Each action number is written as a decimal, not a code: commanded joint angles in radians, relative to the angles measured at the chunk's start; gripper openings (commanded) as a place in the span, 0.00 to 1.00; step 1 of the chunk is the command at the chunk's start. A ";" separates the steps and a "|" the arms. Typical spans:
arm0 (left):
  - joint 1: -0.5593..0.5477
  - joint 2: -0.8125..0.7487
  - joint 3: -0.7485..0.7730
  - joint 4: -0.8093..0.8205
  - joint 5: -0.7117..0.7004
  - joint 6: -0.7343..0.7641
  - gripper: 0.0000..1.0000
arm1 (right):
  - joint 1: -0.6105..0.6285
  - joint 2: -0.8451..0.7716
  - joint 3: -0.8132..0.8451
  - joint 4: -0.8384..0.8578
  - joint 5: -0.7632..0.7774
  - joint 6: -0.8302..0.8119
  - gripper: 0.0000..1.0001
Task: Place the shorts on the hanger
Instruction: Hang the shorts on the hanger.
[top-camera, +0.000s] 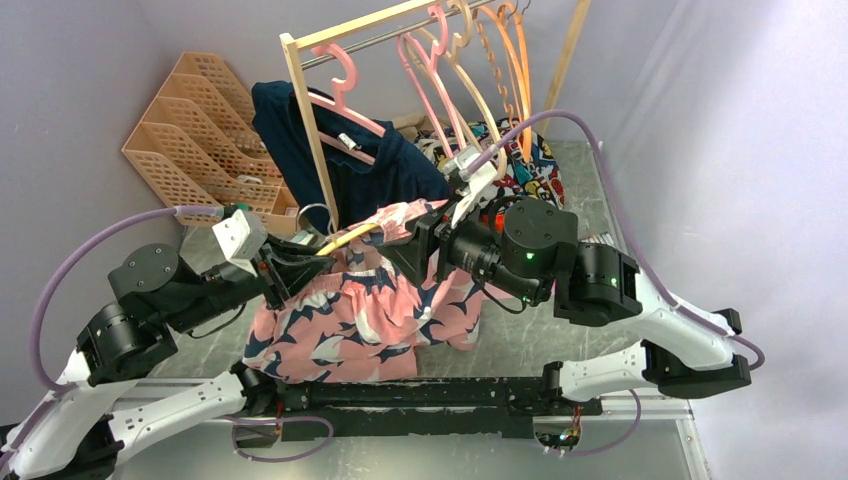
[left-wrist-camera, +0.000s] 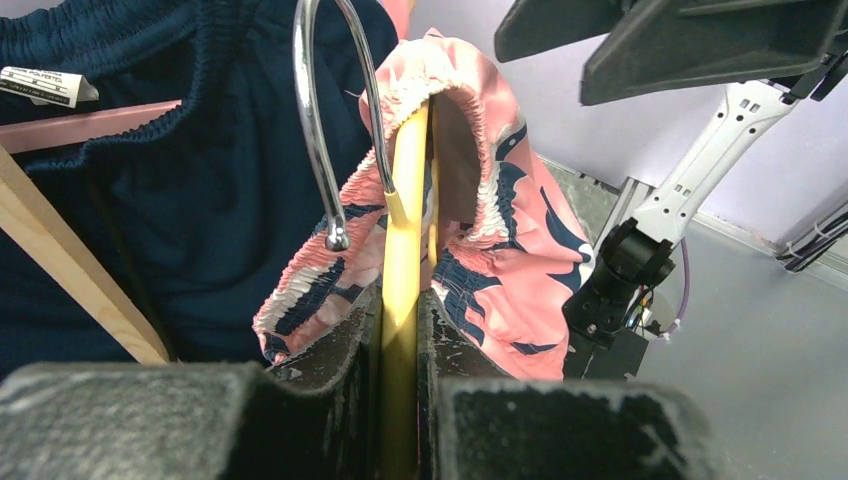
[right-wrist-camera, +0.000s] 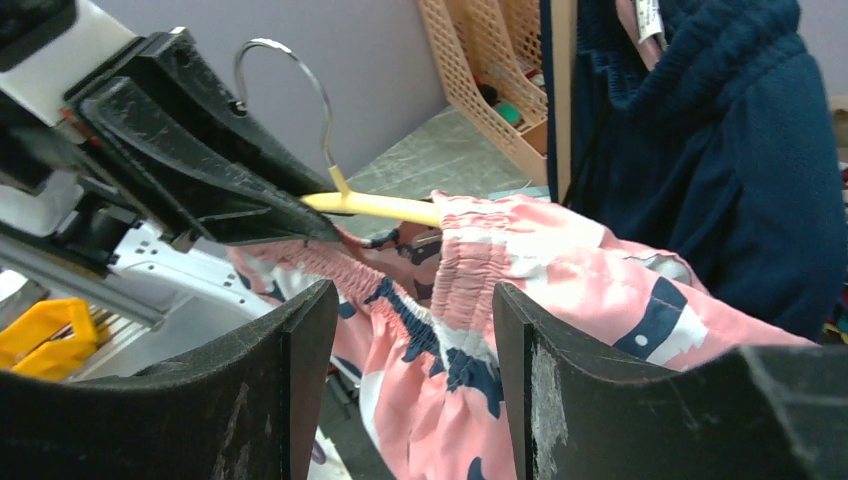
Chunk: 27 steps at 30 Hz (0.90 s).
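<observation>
The salmon-pink shorts (top-camera: 350, 320) with navy and white shapes hang between the two arms, their elastic waistband draped over one arm of the pale yellow hanger (left-wrist-camera: 405, 200). My left gripper (left-wrist-camera: 400, 330) is shut on the hanger's yellow bar just below its silver hook (left-wrist-camera: 320, 120). The hanger's far end is hidden inside the waistband (right-wrist-camera: 470, 230). My right gripper (right-wrist-camera: 412, 300) is open on the shorts' right side. The gathered waistband sits in the gap between its fingers, and neither finger presses on it. From above, the right gripper (top-camera: 420, 245) faces the left gripper (top-camera: 305, 262).
A wooden clothes rack (top-camera: 310, 130) stands behind, carrying pink (top-camera: 345, 105), beige and orange hangers (top-camera: 515, 70) and a plain navy garment (top-camera: 370, 165). A multicoloured cartoon-print cloth (top-camera: 530, 170) lies at the back right. Orange lattice trays (top-camera: 195, 125) lean at the back left.
</observation>
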 joint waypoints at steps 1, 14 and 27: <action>0.004 -0.007 0.006 0.116 0.039 -0.012 0.07 | 0.002 0.020 0.025 0.015 0.088 -0.026 0.62; 0.004 -0.009 -0.006 0.133 0.077 -0.005 0.07 | 0.002 0.073 0.005 0.009 0.196 -0.035 0.54; 0.004 -0.029 -0.032 0.156 0.183 -0.006 0.07 | 0.002 0.108 0.017 0.023 0.208 -0.055 0.15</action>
